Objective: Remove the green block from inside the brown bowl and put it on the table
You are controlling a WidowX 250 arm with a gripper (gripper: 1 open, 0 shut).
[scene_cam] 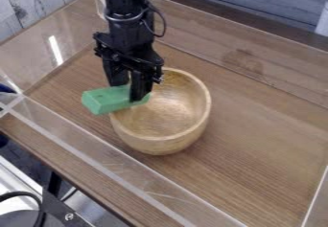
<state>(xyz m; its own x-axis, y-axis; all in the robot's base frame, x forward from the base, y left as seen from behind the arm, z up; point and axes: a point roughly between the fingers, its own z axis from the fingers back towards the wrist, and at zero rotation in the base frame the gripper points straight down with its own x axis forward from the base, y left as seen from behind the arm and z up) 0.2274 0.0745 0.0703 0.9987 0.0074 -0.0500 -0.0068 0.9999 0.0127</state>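
Observation:
The green block (106,100) hangs tilted across the left rim of the brown bowl (164,111), a little above the table (256,164). My gripper (133,89) comes down from above and is shut on the block's right end, right over the bowl's left rim. The bowl's inside holds nothing that I can see. The block's lower left end is close to the tabletop; I cannot tell whether it touches.
Low clear acrylic walls (77,159) edge the table at the front and left. Bare wood lies left of the bowl (58,87) and to its right (269,106).

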